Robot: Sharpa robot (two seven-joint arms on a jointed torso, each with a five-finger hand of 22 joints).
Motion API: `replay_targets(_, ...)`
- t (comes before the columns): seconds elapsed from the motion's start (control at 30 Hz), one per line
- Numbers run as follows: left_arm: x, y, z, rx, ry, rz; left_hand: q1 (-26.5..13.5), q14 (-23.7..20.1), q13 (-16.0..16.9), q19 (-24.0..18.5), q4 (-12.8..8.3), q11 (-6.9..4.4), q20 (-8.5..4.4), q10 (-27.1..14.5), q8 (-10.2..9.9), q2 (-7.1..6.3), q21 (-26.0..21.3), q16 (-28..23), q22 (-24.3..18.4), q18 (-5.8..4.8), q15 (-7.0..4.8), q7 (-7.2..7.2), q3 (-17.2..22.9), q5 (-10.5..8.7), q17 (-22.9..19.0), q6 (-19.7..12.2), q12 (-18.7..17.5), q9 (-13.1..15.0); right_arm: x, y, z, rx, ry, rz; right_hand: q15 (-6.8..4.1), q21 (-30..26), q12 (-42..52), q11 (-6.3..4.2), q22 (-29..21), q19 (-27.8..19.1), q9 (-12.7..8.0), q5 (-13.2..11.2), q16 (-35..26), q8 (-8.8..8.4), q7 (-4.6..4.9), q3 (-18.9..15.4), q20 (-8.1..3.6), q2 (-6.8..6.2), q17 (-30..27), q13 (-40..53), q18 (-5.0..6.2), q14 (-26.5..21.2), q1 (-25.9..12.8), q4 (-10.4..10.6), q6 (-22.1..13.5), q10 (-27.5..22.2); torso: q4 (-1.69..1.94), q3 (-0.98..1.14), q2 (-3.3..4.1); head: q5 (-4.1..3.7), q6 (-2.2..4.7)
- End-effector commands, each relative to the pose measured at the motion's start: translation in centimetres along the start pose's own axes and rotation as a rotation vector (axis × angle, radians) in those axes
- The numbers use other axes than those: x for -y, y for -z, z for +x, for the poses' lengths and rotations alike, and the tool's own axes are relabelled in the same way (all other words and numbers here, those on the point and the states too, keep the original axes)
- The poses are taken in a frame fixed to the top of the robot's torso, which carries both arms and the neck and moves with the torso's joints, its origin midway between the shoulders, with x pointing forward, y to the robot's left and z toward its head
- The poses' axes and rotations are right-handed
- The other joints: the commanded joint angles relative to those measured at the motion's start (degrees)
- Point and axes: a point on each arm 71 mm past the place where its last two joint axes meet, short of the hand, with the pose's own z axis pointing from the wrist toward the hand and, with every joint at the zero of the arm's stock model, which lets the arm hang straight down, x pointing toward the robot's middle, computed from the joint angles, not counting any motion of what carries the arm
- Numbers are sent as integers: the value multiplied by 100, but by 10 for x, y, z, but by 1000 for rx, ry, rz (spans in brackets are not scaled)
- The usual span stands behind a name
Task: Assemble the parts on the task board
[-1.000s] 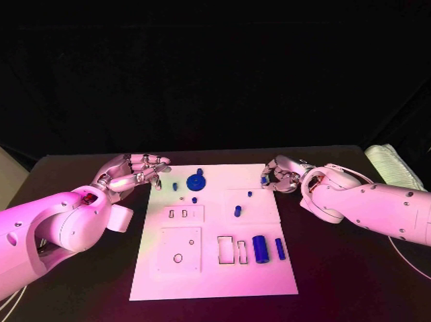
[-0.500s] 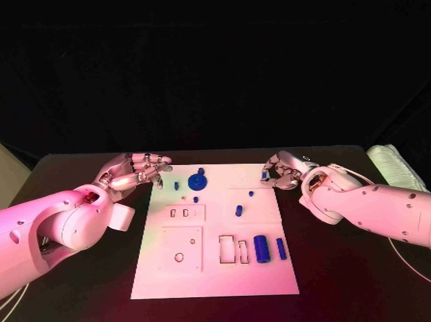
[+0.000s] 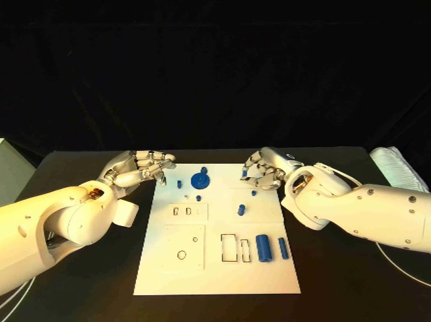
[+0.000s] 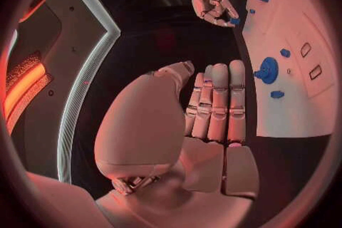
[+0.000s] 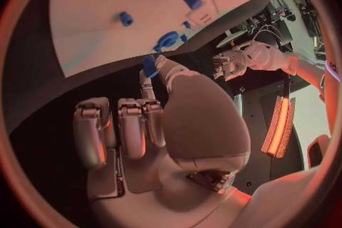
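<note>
Left hand (image 3: 138, 168) is hovering beside the task board (image 3: 215, 268), fingers curled on nothing. Gear (image 3: 198, 180) is sitting at the board's far end. Right hand (image 3: 263, 171) is pinching a small blue peg (image 5: 150, 65) over the far edge; I'm risking a slip, the pinch looks shallow.

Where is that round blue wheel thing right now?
In the head view the blue wheel sits on the white board's far end, nearer the left hand.

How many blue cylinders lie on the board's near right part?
2: a thick cylinder and, just right of it, a thin cylinder, side by side on the board. None seem hidden.
</note>
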Motion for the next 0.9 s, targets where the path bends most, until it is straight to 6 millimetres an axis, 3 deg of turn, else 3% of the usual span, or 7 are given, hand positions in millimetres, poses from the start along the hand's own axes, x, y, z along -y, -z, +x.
replay_targets(0.03, 0, -2, 2, -13, 3, 3, -65, -40, 8, -48, -6, 3, -5, -31, -3, 5, 22, 27, 7, 33, 1, -9, 36, -22, -7, -32, 26, 8, -21, 2, 13, -41, 14, 15, -46, 13, 7, -39, 1508, 589, 184, 32, 37, 124, -130, 27, -40, 13, 1510, 1327, -82, 598, -48, 22, 98, 429, 4, -21, -34, 79, -31)
replay_targets(0.1, 0, -2, 2, -12, 2, 2, -65, -40, 8, -48, -6, 3, -5, -31, -3, 5, 22, 27, 7, 33, 1, -9, 36, -22, -7, -32, 26, 8, -33, 2, 20, -64, 6, 3, -45, 13, -2, -39, 1508, 589, 185, 41, 37, 127, -129, 35, -39, 18, 1510, 1319, -82, 598, -47, 19, 90, 421, 7, -33, -47, 124, -42)
replay_targets(0.3, -2, -4, 4, -12, 2, -4, -65, -40, 8, -48, -6, 3, -5, -31, -3, 5, 22, 27, 7, 33, 1, -9, 36, -22, -7, -32, 26, 8, -66, 2, 44, -126, -12, -20, -43, 13, -22, -37, 1508, 589, 187, 49, 37, 131, -125, 43, -39, 18, 1510, 1302, -82, 598, -45, 15, 76, 405, 22, -74, -76, 141, -97)
replay_targets(0.53, -4, -6, 6, -11, 1, -11, -77, -41, 16, -56, 0, 2, -1, -32, 1, 11, 32, 35, 11, 34, 2, -11, 39, -22, -11, -33, 35, 16, -86, -3, 70, -182, -7, -25, -42, 13, -32, -34, 1508, 589, 188, 56, 37, 133, -122, 49, -38, 18, 1510, 1293, -82, 598, -45, 11, 66, 397, 5, -108, -83, 210, -157)
replay_targets(0.9, -5, -7, 7, -14, 1, -17, -77, -41, 16, -56, 0, 2, -1, -32, 1, 11, 32, 35, 11, 34, 2, -11, 39, -22, -11, -33, 35, 16, -102, -10, 94, -192, 35, -60, -30, 13, -35, -20, 1508, 589, 202, 138, 37, 166, -106, 75, -30, -2, 1510, 1292, -82, 598, -80, 1, 18, 395, 22, -104, -81, 218, -188)
